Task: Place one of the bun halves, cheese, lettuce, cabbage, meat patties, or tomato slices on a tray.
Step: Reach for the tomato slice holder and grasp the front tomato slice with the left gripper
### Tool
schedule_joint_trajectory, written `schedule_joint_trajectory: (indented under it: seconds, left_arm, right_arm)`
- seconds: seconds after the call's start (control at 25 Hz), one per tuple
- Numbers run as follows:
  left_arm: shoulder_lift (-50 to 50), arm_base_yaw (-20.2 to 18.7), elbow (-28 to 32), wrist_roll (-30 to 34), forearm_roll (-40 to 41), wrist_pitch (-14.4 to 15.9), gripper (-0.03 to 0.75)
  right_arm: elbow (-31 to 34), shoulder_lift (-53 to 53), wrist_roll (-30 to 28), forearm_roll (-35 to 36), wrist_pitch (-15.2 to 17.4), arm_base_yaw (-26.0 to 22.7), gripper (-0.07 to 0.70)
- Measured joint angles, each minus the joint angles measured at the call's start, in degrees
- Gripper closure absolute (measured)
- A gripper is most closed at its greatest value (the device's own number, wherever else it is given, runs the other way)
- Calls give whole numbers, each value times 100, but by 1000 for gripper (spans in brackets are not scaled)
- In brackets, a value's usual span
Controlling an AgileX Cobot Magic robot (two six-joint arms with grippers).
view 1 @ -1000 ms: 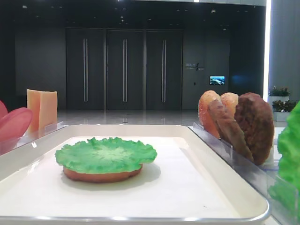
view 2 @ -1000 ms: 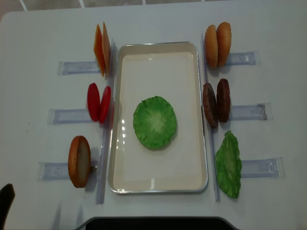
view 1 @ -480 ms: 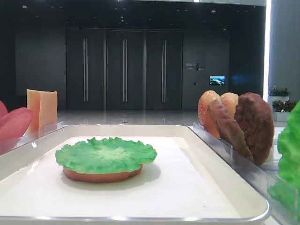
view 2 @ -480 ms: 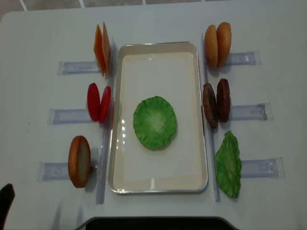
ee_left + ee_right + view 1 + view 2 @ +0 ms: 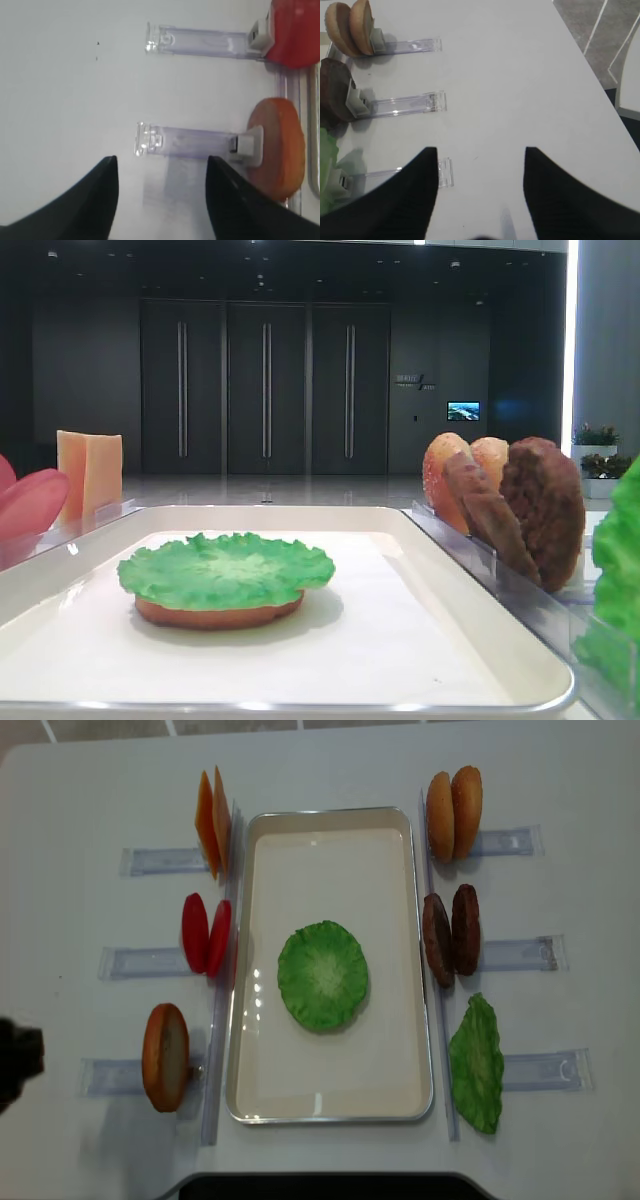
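Note:
The white tray (image 5: pixel 330 815) lies mid-table and holds a green lettuce leaf (image 5: pixel 322 974) on a flat brown bun base (image 5: pixel 215 615). Left of the tray stand cheese (image 5: pixel 213 820), tomato slices (image 5: pixel 206 934) and a bun half (image 5: pixel 165 1056). On its right stand two bun halves (image 5: pixel 454 813), meat patties (image 5: pixel 451 935) and another lettuce leaf (image 5: pixel 477 1063). My left gripper (image 5: pixel 161 162) is open and empty over the table, just left of the bun half (image 5: pixel 277 150). My right gripper (image 5: pixel 481 150) is open and empty over bare table, right of the patties (image 5: pixel 335 95).
Clear plastic holders (image 5: pixel 115 1075) stick out sideways from each food stack on both sides of the tray. My left arm's dark end (image 5: pixel 15 1060) shows at the left edge of the overhead view. The table's right edge (image 5: pixel 592 65) drops to the floor.
My left arm's dark end has moved up from the bottom left corner along the left edge, level with the bun half. The food and the tray have not moved.

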Motion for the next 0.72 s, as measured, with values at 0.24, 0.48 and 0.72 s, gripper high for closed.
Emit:
schedule_joint_trajectory:
  seconds: [0.24, 0.48, 0.72]
  left_arm:
    - [2487, 0, -1399, 37, -124, -392, 292]
    - [4188, 0, -2805, 213, -588, -499, 292]
    - [5081, -7, -3502, 248, -859, -506, 292]
  right_arm:
    - [0, 0, 0, 0, 0, 0, 261]
    - [0, 0, 0, 0, 0, 0, 262]
    - [0, 0, 0, 0, -5, 0, 262]
